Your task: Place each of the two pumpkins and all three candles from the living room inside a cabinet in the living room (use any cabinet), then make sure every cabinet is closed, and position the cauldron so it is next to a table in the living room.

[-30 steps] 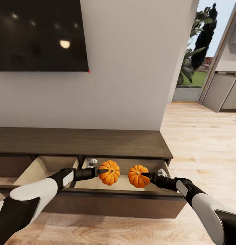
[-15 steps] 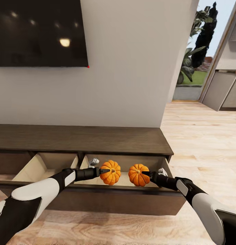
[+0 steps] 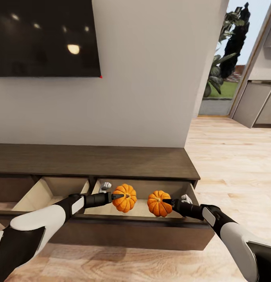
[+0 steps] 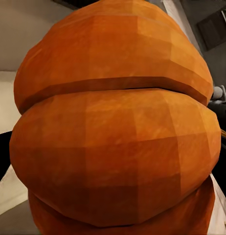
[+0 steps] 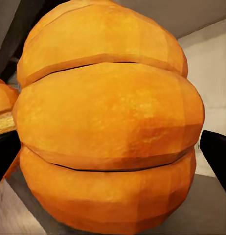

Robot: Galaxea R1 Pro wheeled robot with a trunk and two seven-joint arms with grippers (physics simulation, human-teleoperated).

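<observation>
Pale plank flooring (image 3: 229, 156) runs to our right toward a doorway, and a black TV (image 3: 45, 37) hangs on the grey wall above the long dark brown cabinet (image 3: 92, 161). Two of the cabinet's drawers stand pulled out toward us: the left drawer (image 3: 37, 192) shows a pale bare bottom, and the right drawer (image 3: 143, 207) sits at the cabinet's right end.

We hold both pumpkins over the right drawer's open interior. Our left gripper (image 3: 116, 196) is closed on the left pumpkin (image 3: 125, 198), gripping it at its stem side near the drawer's left half. Our right gripper (image 3: 169, 203) is clamped on the right pumpkin (image 3: 158, 203), just beside the first; the two pumpkins are close but apart. We cannot tell whether either rests on the drawer bottom or hangs above it.

Through the left wrist view, orange ribbed flesh of the left pumpkin (image 4: 113, 127) presses right up to the lens. The right wrist view shows the right pumpkin (image 5: 108, 127) just as near, with a dark fingertip (image 5: 218, 156) at its side.
</observation>
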